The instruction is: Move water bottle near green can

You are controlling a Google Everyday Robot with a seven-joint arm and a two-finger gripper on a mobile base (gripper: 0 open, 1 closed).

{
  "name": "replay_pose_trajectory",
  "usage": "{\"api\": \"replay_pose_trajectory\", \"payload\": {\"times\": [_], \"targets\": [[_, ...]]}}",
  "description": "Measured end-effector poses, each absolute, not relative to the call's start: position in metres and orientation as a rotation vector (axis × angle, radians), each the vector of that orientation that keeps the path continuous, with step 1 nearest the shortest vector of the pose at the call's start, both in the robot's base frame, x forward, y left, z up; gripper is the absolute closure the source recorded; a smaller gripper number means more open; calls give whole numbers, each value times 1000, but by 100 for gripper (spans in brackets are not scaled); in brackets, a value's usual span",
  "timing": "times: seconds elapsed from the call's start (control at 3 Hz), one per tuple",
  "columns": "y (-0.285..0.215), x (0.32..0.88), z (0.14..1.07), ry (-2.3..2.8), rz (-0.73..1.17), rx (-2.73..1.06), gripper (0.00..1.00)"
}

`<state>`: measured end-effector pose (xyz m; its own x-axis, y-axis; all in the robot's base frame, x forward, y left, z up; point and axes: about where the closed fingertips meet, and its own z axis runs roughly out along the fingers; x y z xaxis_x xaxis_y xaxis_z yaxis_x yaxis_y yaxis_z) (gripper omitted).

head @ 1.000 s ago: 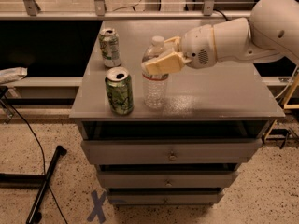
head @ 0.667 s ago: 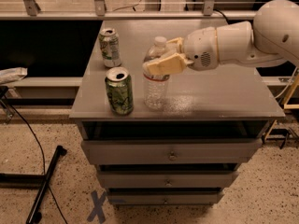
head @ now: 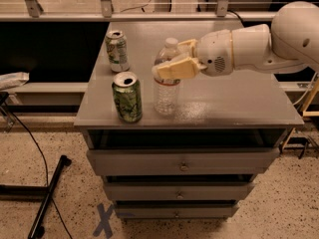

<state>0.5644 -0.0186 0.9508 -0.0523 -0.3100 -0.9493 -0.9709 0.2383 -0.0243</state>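
Observation:
The water bottle (head: 165, 92) is clear ribbed plastic with a white cap. It stands upright on the grey cabinet top (head: 234, 103) near the front edge. The green can (head: 126, 97), dark green with lighter swirls and a silver top, stands just left of it, a small gap between them. My gripper (head: 172, 62) comes in from the right on a white arm. Its tan fingers (head: 175, 69) sit around the bottle's upper part, below the cap.
A paler white-and-green can (head: 117, 51) stands at the back left of the cabinet top. The cabinet has several drawers (head: 182, 162) below. A black cable and stand leg (head: 47, 198) lie on the floor at the left. A blue X (head: 103, 221) marks the floor.

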Motion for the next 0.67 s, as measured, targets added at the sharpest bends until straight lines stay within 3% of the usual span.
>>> {"api": "replay_pose_trajectory", "payload": {"times": [0.33, 0.67], "targets": [[-15, 563, 951, 1551, 871, -1247, 0], [-15, 563, 951, 1551, 871, -1247, 0]]}}
